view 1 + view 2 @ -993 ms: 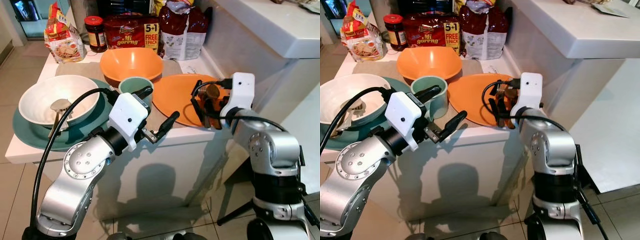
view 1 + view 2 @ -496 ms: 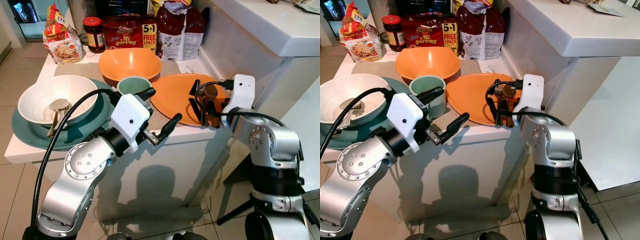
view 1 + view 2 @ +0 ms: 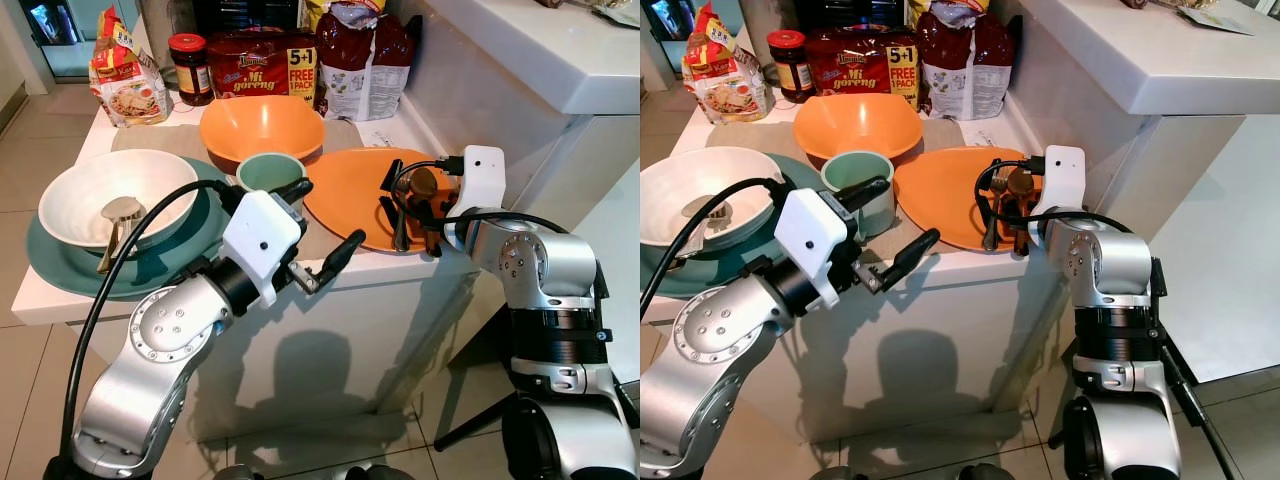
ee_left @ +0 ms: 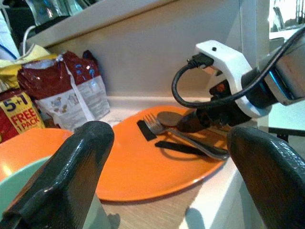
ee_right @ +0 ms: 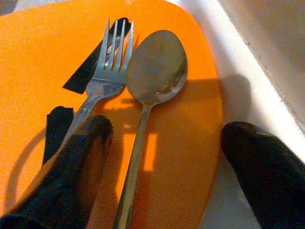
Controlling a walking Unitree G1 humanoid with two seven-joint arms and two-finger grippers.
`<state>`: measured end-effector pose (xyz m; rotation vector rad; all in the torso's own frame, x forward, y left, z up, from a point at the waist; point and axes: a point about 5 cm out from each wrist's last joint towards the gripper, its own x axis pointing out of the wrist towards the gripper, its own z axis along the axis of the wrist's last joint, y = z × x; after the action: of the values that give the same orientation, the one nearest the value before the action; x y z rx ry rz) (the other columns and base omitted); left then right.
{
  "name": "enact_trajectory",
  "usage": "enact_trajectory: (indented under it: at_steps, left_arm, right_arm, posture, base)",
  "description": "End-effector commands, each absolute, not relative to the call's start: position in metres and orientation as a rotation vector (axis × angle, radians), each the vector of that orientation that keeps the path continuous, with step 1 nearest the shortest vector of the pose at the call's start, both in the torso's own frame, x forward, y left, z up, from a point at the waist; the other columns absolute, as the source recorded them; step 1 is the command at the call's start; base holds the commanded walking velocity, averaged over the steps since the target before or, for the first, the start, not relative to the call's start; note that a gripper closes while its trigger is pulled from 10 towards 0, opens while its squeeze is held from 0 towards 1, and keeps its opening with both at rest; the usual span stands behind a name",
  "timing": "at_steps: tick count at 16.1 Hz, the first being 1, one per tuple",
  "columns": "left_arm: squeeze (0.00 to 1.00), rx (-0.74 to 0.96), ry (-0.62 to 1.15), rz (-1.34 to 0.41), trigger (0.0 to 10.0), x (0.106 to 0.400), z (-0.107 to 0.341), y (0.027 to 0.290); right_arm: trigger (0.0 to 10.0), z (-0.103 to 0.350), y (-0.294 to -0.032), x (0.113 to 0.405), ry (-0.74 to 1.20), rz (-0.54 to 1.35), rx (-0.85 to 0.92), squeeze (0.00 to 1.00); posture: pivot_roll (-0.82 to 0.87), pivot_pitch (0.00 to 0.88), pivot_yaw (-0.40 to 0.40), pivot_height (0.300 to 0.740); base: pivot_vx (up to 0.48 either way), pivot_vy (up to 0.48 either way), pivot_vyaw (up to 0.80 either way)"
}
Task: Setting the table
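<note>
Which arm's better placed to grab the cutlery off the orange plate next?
Right. The right gripper hangs open directly over the metal spoon and metal fork on the flat orange plate. The left gripper is open off the counter edge, near the green cup.

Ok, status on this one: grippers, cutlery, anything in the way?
Right gripper open over metal fork and spoon lying on flat orange plate. Left gripper open, empty, beside green cup. No obstruction.

Silver fork (image 5: pixel 106 71) on orange plate (image 5: pixel 43 47)
</note>
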<state>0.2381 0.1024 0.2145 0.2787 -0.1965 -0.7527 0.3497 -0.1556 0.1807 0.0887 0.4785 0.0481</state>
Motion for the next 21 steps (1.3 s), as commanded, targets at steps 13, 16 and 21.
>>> enact_trajectory:
  at_steps: [13, 16, 21]
  left_arm:
    - [0.0, 0.299, -0.131, -0.853, 10.0, 0.2303, 0.2085, 0.0972]
    - [0.0, 0.303, -0.133, -0.852, 10.0, 0.2305, 0.2089, 0.0972]
    - [0.0, 0.306, -0.137, -0.847, 10.0, 0.2304, 0.2094, 0.0977]
  right_arm:
    - [0.0, 0.1837, -0.1589, 0.3546, 0.524, 0.122, 0.02, 0.0]
    - [0.0, 0.1839, -0.1594, 0.355, 0.525, 0.122, 0.016, 0.0]
    - [0.0, 0.1878, -0.1597, 0.3561, 0.51, 0.117, 0.014, 0.0]
  posture:
    - [0.09, 0.018, -0.073, 0.74]
    - [0.09, 0.007, -0.075, 0.74]
    - [0.09, 0.007, -0.075, 0.74]
  base:
    - [0.0, 0.0, 0.0]
    - [0.0, 0.0, 0.0]
    - [0.0, 0.0, 0.0]
